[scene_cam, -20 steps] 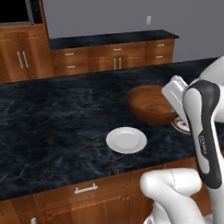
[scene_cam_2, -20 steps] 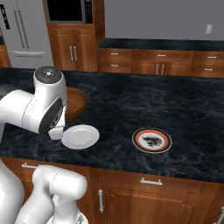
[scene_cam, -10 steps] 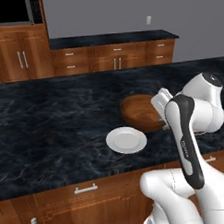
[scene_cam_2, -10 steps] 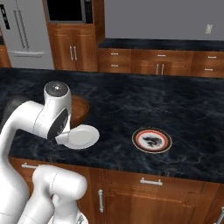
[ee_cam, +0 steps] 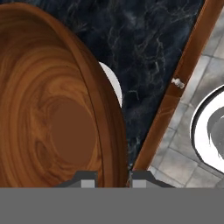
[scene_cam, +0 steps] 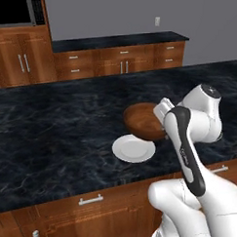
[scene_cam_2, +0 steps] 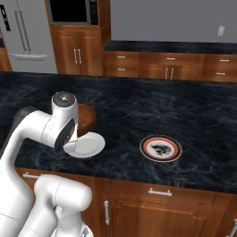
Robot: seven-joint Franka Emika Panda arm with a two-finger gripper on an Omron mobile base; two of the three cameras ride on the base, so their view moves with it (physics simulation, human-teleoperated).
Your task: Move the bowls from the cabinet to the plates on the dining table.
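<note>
Currently my end effector (ee_cam: 113, 178) pinches the rim of the wooden bowl (scene_cam: 144, 121), one finger either side of the wall. The bowl hangs above the tabletop (scene_cam: 52, 123), overlapping the white plate (scene_cam: 133, 149) from its 1 o'clock side. Risk, as I judge it: releasing here lands the bowl off-centre, half on the plate, so it tips or skids. The rim grip could also let it swing. Patterned plate (scene_cam_2: 160, 148) waits, well apart.
</note>
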